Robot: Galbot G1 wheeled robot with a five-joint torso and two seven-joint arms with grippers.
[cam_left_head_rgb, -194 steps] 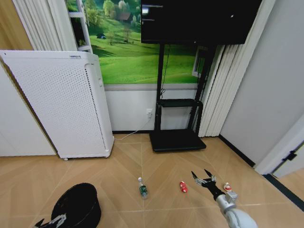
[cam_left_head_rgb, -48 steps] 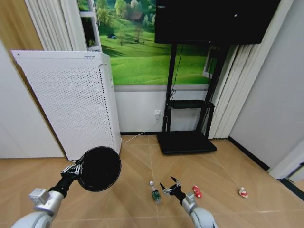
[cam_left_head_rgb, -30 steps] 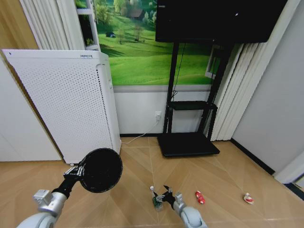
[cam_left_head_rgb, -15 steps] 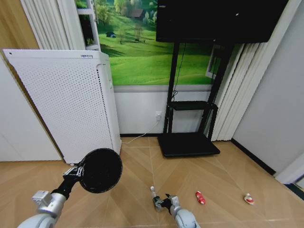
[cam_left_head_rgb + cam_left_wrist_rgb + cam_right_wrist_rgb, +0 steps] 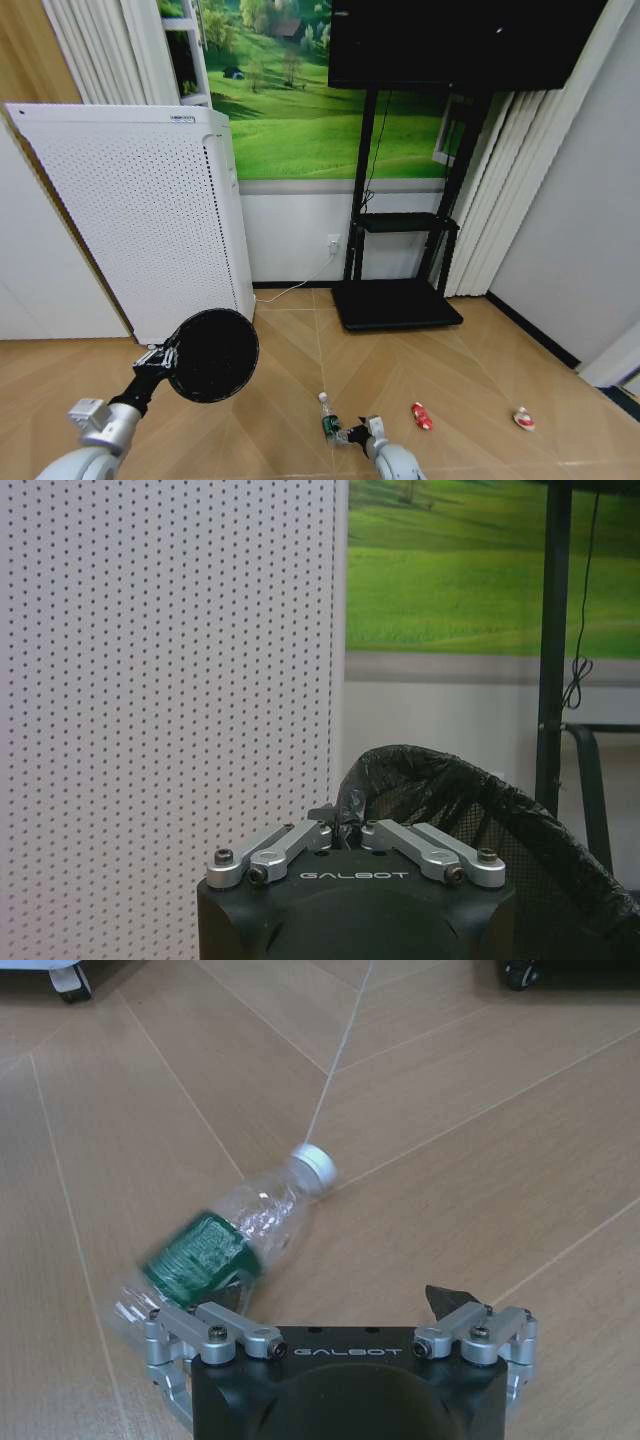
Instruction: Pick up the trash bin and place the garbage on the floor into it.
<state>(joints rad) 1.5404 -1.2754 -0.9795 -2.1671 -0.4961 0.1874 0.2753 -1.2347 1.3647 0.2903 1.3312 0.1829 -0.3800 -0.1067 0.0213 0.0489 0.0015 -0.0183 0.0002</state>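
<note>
My left gripper (image 5: 160, 362) is shut on the rim of the black trash bin (image 5: 213, 355) and holds it up off the floor on the left, its mouth facing me. In the left wrist view the fingertips (image 5: 312, 832) pinch the black-lined bin's rim (image 5: 440, 780). Low on the floor, my right gripper (image 5: 347, 436) is open right beside the clear bottle with the green label (image 5: 327, 421). The right wrist view shows the bottle (image 5: 210, 1253) lying on its side, its base against one finger (image 5: 168, 1350) of the right gripper (image 5: 300, 1310). A small red piece (image 5: 421, 415) and a red-and-white piece (image 5: 522, 418) lie farther right.
A tall white perforated cabinet (image 5: 130, 220) stands at the left, close behind the lifted bin, also seen as a perforated cabinet wall (image 5: 160, 680). A black TV stand (image 5: 395, 300) is against the back wall. Open wooden floor (image 5: 470, 370) surrounds the litter.
My right gripper has sunk lower toward the floor and closed in beside the bottle, which has shifted slightly. The left arm has lifted the bin off the floor.
</note>
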